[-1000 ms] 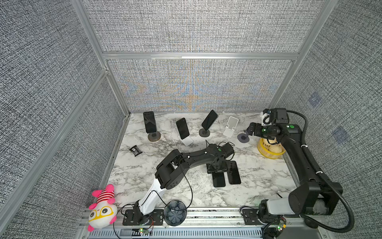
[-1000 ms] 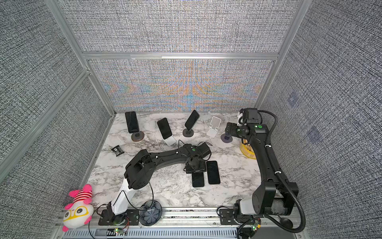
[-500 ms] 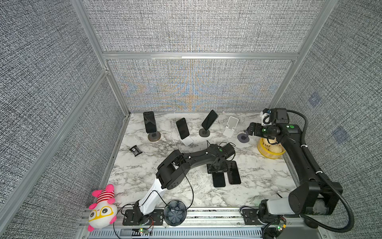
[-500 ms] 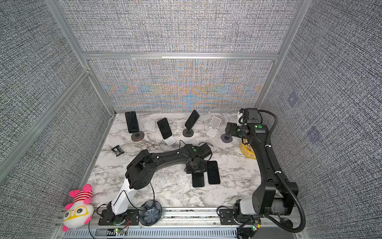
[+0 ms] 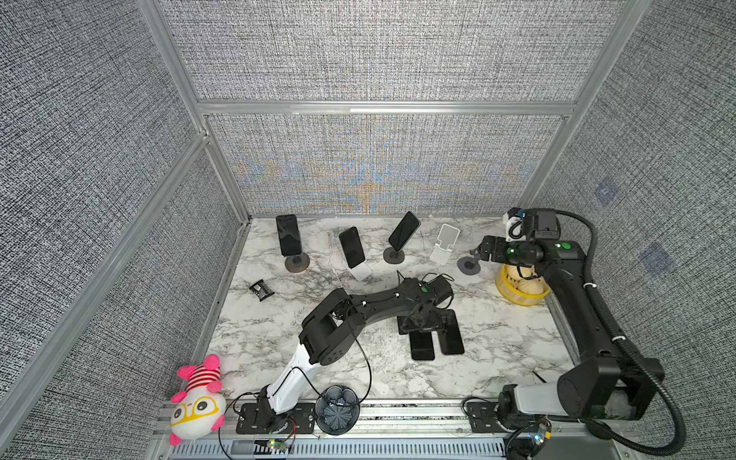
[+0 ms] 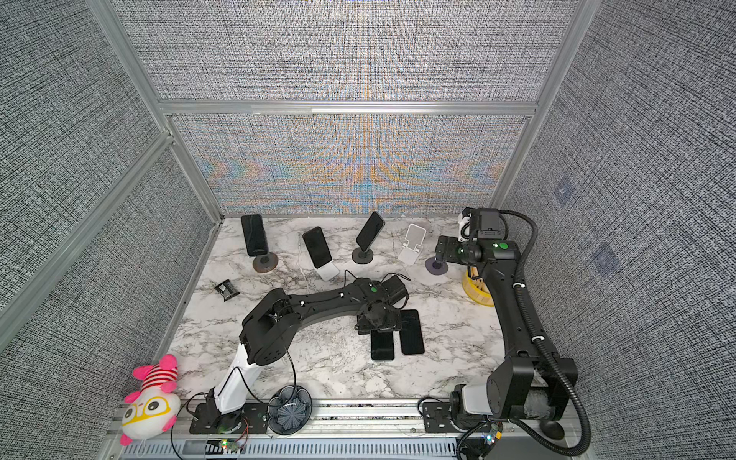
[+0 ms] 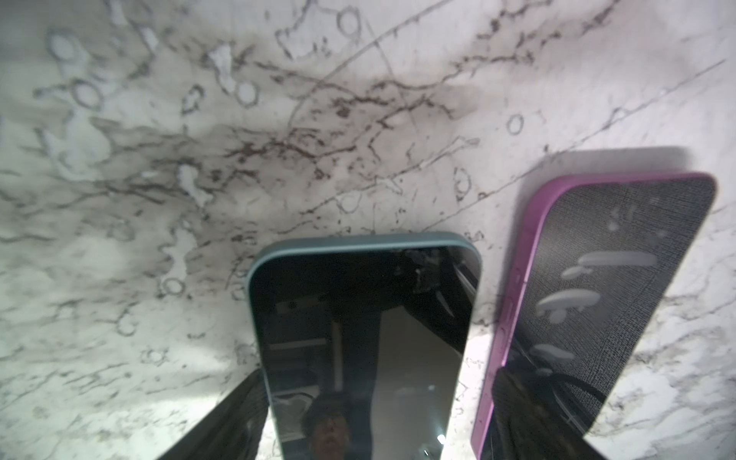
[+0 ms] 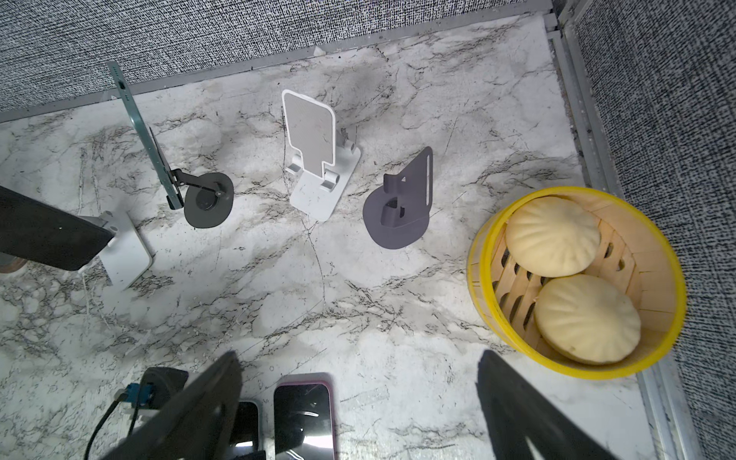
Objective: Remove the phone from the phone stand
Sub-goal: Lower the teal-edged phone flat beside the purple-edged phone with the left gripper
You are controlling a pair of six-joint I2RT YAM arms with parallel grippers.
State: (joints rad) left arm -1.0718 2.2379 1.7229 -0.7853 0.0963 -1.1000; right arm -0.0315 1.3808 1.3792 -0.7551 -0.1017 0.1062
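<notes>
The teal-cased phone [image 7: 358, 338] is down, flat on the marble tabletop [image 7: 159, 159], screen up, right between the left fingers [image 7: 231, 422]. Those fingers are spread wider than the phone, with bare marble showing along one of its edges, so nothing is pinched. That reads as a release, the phone off its stand. On the outer side of the other finger lies a purple-cased phone [image 7: 597, 298], close but apart, laid in a tidy row by the look of it.

Only the left wrist view gives that gap between finger and teal phone; in both top views it is covered. A top view adds the propped phones [image 5: 351, 247], three on stands well beyond the fingers.

The right fingers [image 8: 517, 398] hang spread and empty, likely parked clear. Ahead of them stand a bare white folding stand [image 8: 314, 159] and a bare grey stand [image 8: 402, 207]. Beside one finger is a yellow steamer basket [image 8: 478, 259] with two buns [image 8: 553, 235].
</notes>
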